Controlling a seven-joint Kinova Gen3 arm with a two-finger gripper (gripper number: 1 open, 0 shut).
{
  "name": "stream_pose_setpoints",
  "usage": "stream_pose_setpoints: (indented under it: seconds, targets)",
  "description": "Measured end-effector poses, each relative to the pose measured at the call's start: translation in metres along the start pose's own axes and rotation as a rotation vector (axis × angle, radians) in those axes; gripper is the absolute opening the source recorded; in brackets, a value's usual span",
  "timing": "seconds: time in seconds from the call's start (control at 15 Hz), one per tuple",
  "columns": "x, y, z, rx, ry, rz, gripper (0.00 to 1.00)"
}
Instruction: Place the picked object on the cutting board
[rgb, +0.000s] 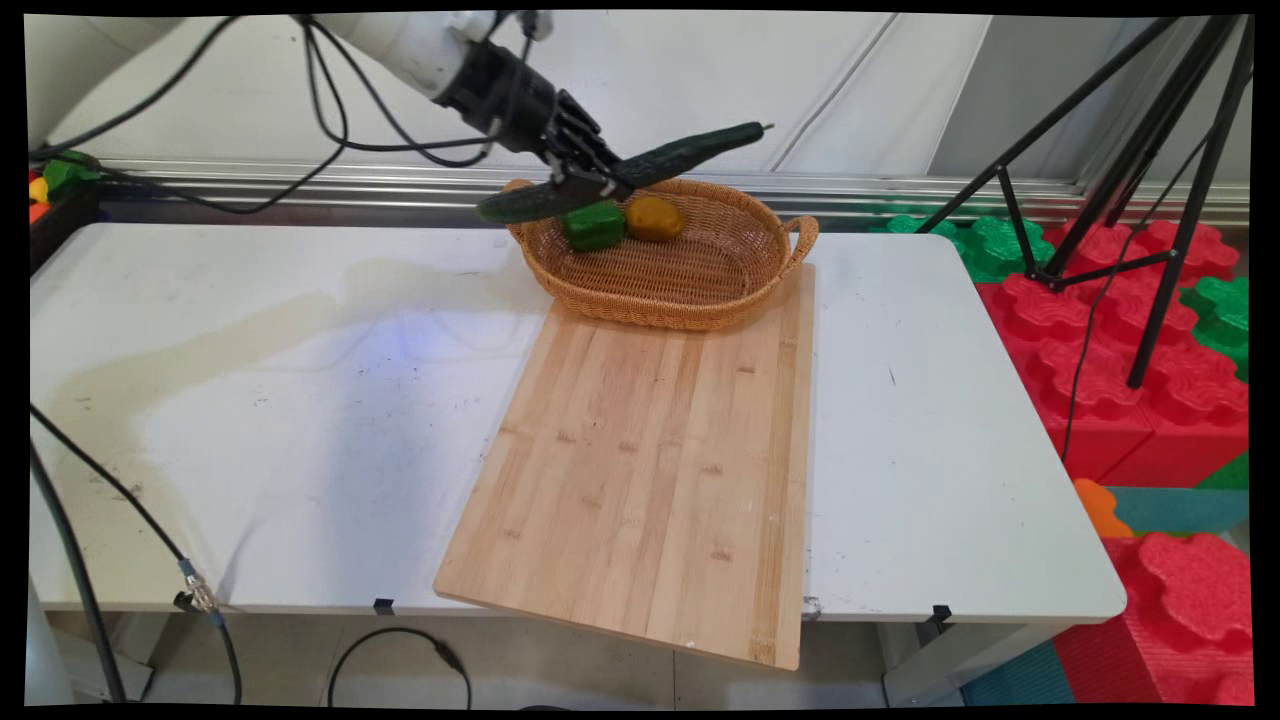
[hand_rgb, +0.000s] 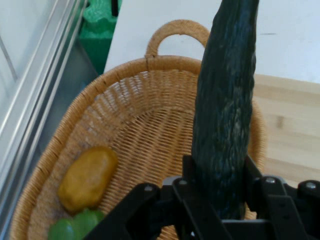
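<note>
The claw (rgb: 588, 178) is clenched on a dark green cucumber (rgb: 640, 167), gripping it near mid-length and holding it in the air above the rear left rim of a wicker basket (rgb: 700, 275). The cucumber's long axis runs left to right in the main view, its stem end tilted up toward the right and the wall, its blunt end lower at left. Inside the basket lie a green bell pepper (rgb: 594, 225) and a yellow-brown potato (rgb: 655, 217), just beside each other (both against the far left wall). The basket rests on the far end of a wooden cutting board (rgb: 650, 470), whose near corner overhangs the white desk (rgb: 250, 420). Red and green foam blocks (rgb: 1120, 330) lie right of the desk.
</note>
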Motion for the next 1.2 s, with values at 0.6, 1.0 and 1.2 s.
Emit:
stream_pose_setpoints:
  seconds: [0.6, 1.0, 1.2]
  targets:
    - [-0.021, 0.071, -0.064, -0.121, -0.036, -0.064, 0.0]
    - [-0.032, 0.108, -0.066, -0.149, -0.075, -0.102, 0.0]
    - [-0.037, 0.122, -0.056, -0.154, -0.098, -0.111, 0.0]
